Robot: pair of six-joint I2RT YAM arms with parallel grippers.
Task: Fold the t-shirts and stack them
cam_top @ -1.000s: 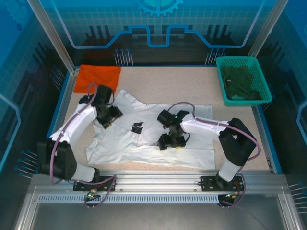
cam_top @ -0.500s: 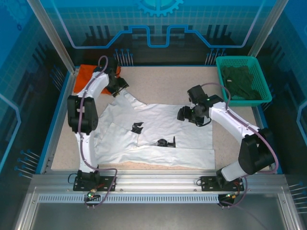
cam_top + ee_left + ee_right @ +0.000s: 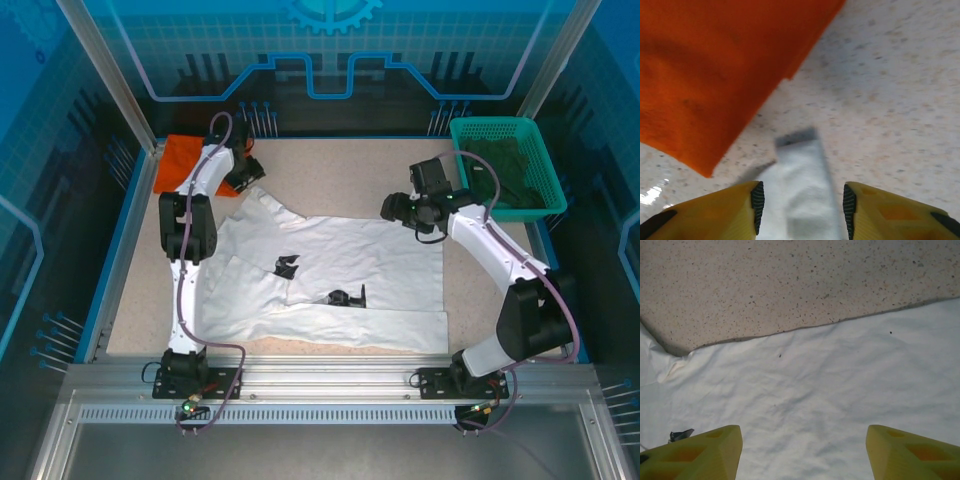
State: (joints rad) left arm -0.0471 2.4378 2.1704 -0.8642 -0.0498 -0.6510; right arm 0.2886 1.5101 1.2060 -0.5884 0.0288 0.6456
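Note:
The white t-shirt lies spread on the table, partly folded, with small black marks on its front. The orange t-shirt lies folded at the back left corner. My left gripper is at the white shirt's back left tip, beside the orange shirt. In the left wrist view its jaws stand open around a strip of white cloth, with the orange shirt just beyond. My right gripper hovers open over the white shirt's back right edge; its fingers are wide apart above the cloth.
A green basket holding dark cloth stands at the back right corner. Bare speckled table stretches behind the white shirt. A blue rim borders the table on the left.
Both arms left the shirt's middle. The left one reached out to the back left tip by the orange shirt, its jaws narrowing. The right one swung to the back right edge.

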